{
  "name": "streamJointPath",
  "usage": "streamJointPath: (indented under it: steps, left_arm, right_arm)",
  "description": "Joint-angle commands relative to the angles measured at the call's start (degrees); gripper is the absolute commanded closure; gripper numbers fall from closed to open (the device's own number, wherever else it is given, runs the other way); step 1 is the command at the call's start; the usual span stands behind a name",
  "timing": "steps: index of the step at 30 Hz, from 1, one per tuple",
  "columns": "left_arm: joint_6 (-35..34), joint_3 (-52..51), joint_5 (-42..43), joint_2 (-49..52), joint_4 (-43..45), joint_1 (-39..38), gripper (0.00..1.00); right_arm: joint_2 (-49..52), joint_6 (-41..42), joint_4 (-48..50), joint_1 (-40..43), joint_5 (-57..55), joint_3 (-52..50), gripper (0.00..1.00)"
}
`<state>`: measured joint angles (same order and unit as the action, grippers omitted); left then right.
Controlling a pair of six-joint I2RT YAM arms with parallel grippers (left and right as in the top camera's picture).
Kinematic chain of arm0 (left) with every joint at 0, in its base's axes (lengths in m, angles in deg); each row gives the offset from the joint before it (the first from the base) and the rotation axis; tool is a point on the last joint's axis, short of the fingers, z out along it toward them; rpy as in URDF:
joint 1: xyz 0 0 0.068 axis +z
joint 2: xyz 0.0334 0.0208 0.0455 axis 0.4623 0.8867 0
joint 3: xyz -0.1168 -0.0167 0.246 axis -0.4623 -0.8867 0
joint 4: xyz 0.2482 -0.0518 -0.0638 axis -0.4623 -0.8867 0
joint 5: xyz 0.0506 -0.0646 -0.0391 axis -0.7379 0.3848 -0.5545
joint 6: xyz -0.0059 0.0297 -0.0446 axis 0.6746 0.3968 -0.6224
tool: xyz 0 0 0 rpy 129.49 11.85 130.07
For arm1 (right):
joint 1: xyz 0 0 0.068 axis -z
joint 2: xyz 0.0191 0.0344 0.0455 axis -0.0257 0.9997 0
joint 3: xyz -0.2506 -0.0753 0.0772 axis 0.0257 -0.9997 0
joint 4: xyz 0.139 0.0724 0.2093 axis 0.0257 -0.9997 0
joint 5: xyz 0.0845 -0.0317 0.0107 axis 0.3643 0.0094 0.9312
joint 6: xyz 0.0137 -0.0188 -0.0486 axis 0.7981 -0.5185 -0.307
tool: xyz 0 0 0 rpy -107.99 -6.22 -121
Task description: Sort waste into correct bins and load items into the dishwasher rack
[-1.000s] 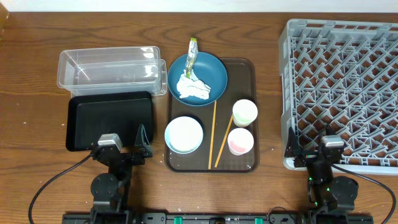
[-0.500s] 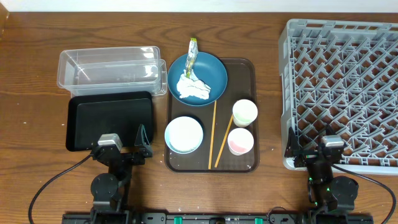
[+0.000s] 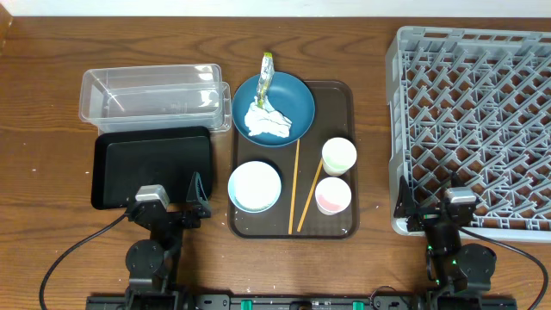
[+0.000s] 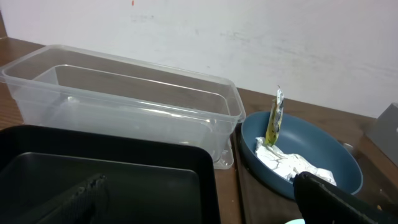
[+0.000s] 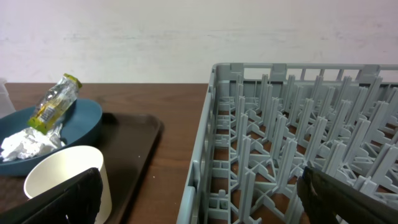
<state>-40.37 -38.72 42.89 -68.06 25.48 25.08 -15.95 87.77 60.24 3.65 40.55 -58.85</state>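
Both grippers, left [image 3: 168, 201] and right [image 3: 432, 205], sit at the near table edge, jaws spread wide and empty. We judge the dishwasher rack [image 3: 398, 129] at right needs no lifting. On the brown tray [image 3: 337, 112], the dark blue plate [image 3: 299, 96], bowl [image 3: 255, 186], cream cup [image 3: 339, 156] and pink cup [image 3: 333, 195] look stiff, slick and breakable, so take their rims, while the thin chopsticks [image 3: 295, 189] and the plate's soft tissue [image 3: 269, 122] and light wrapper [image 3: 266, 71] suit a gentle top pinch.

No change visible over last second. Left gripper [image 4: 199, 182], right gripper [image 5: 199, 177]: same place, jaws same wide spread. No dish, waste or bin shifted.
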Motion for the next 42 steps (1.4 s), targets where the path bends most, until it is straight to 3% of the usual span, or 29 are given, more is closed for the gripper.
streamJointPath:
  steps: [1,30,36,42]
  left_arm:
    - [0.2,-1.3,-0.7,-0.4,-1.6,0.2,0.03]
    - [0.2,0.3,-0.7,0.4,-2.2,0.2,0.03]
    - [0.1,6.9,-0.4,7.0,-8.3,0.2,0.03]
    - [0.2,19.4,-0.3,20.1,-17.3,0.2,0.03]
  right_arm:
    - [-0.2,-0.2,-0.2,-0.7,0.0,-0.1,0.01]
    - [-0.2,2.6,-1.5,-0.7,1.3,1.0,0.01]
    - [1.1,2.5,-9.4,-0.7,1.7,8.0,0.01]
    - [9.3,2.6,-19.1,-0.7,1.8,18.1,0.01]
